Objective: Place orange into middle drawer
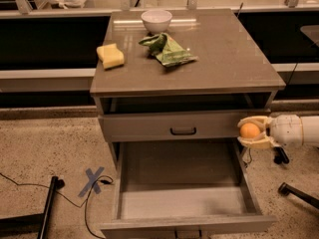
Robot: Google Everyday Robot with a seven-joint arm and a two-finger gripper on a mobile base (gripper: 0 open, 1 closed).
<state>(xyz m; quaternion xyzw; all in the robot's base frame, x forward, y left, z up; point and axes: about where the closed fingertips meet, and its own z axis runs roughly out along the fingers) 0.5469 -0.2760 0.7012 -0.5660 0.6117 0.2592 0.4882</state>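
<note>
The orange (249, 130) is small and round, held between the pale fingers of my gripper (252, 132). The gripper comes in from the right on a white arm (295, 131). It hangs at the right end of the upper drawer front, above the right side wall of the middle drawer (247, 180). The middle drawer is pulled wide open, a deep grey tray with a pale floor and nothing in it.
The upper drawer front with a dark loop handle (183, 131) is slightly open. On the cabinet top sit a yellow sponge (110, 56), a white bowl (156, 20) and a green bag (167, 49). A blue tape X (93, 180) and cables lie on the floor at left.
</note>
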